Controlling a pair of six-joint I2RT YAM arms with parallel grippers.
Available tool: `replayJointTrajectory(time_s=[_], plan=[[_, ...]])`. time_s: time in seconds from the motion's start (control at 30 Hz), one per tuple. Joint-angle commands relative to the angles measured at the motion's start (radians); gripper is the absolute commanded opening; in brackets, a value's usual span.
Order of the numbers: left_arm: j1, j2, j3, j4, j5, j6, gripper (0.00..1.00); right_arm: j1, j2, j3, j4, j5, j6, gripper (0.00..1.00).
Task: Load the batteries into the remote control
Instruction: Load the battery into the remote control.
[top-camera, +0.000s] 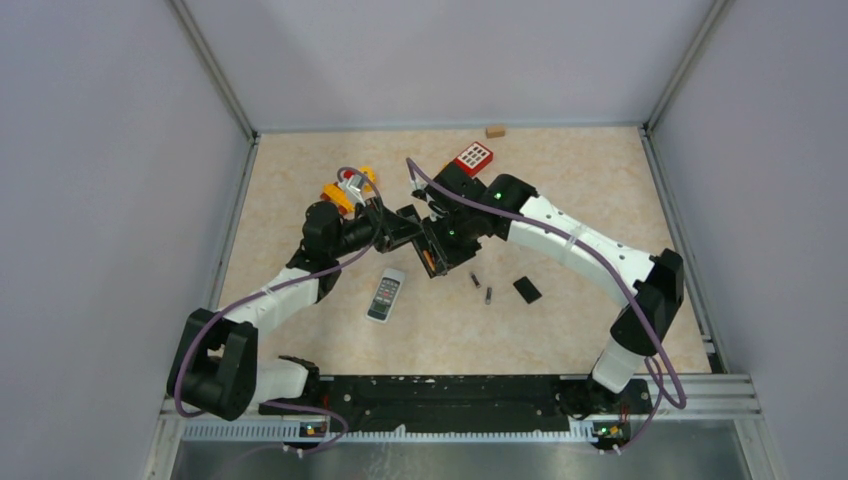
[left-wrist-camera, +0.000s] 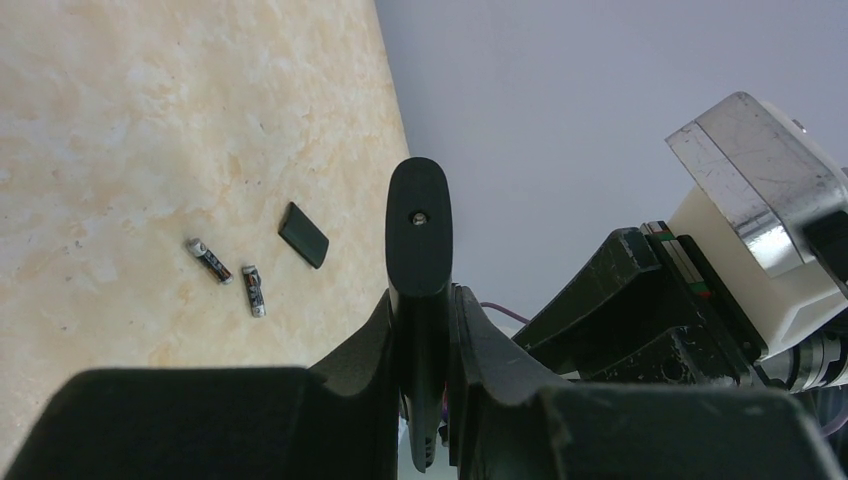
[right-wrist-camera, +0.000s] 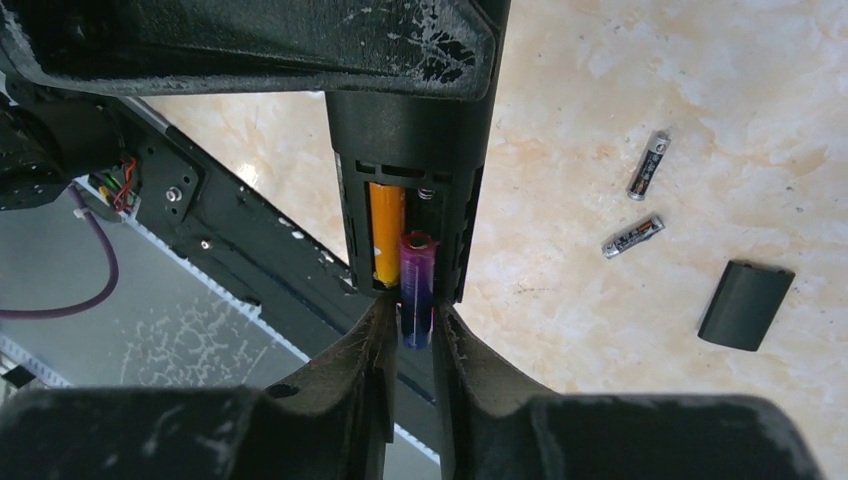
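Left arm: stretched forward, angled inward.
Left gripper: fingers nearly together, clamped.
Right arm: reaching inward, wrist bent down.
Right gripper: fingers narrow, pinching, just beside the left gripper.

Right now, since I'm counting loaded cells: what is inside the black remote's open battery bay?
In the black remote, an orange battery lies seated in one slot. A purple battery sits partway in the next, pinched by the right gripper. Whatever lies beneath either cell is covered.

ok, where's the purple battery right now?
Right wrist view, centre: the purple battery sits between the fingers of the right gripper, its upper end in the black remote's open bay, just image-right of the orange battery.
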Motion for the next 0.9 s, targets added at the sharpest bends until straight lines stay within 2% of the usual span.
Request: replayJointTrajectory(time_s=[0.0,0.23,0.57,0.87], plan=[[0.003,-0.032,-0.003,0.073,0.033,-0.028,0.00,-0.001,0.002,0.049,0.024,0.028,0.010,0.22],[0.003,-0.030,-0.001,0.073,0.038,-0.037,0.00,-0.004,-0.008,0.043,0.057,0.017,0.018,0.23],[0.003,-0.030,0.004,0.068,0.051,-0.082,0.00,-0.018,-0.038,0.028,0.095,0.040,0.070,0.17],[0.003,-0.025,0.012,0.051,0.072,-0.124,0.00,-0.031,-0.045,0.021,0.116,0.041,0.098,0.17]])
